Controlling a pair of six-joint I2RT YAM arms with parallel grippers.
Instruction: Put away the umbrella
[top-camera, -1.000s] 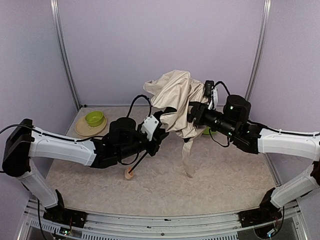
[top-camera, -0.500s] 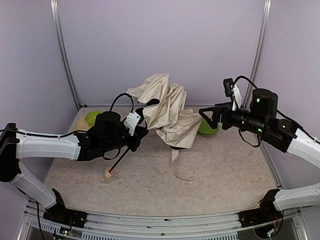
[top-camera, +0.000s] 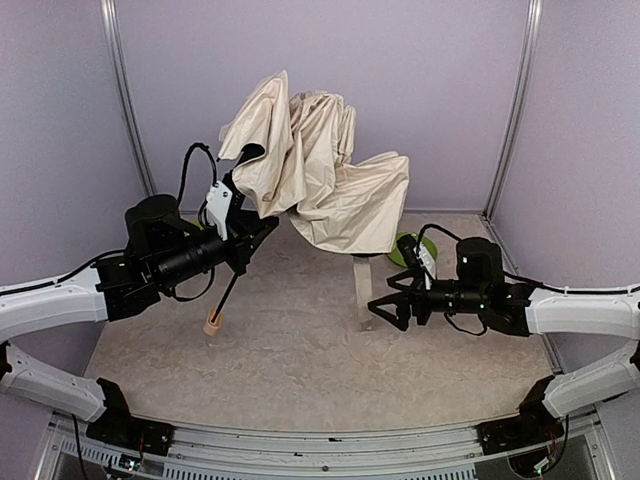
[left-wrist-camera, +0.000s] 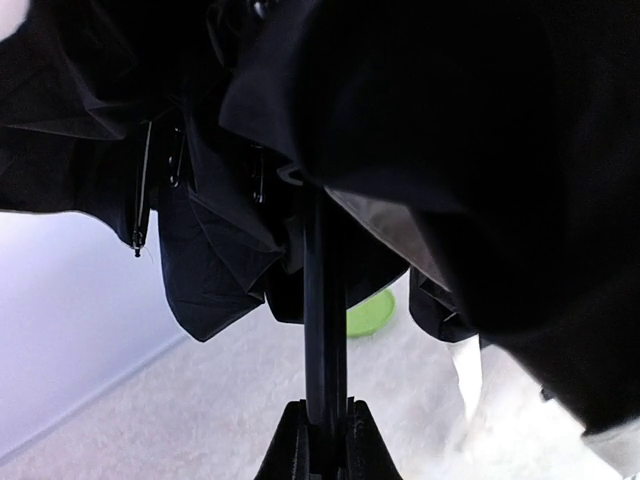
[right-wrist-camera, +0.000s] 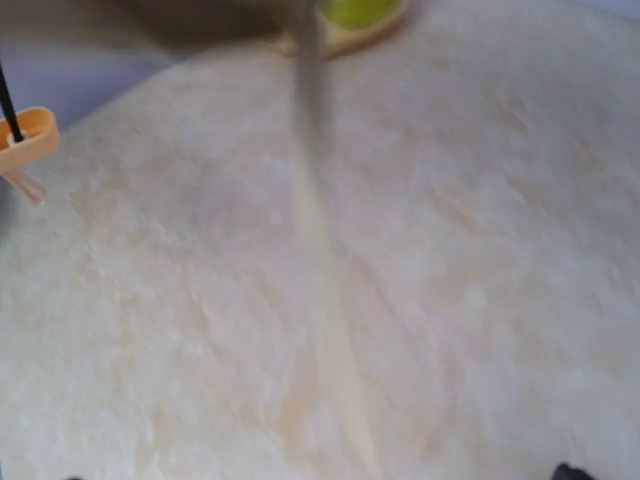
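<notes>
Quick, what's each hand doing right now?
Left hand: closed on the umbrella, gripping its shaft.
Right hand: open, holding nothing.

Fixed view high behind, down onto table (top-camera: 300, 370), left wrist close under umbrella (left-wrist-camera: 325, 300), right wrist low over same table

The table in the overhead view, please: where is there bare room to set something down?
The near strip of the table along its front edge is bare, as is the patch between the wooden handle and the hanging strap. Crowded: the back, under the umbrella, and around the open right tool near the green bowl.
</notes>
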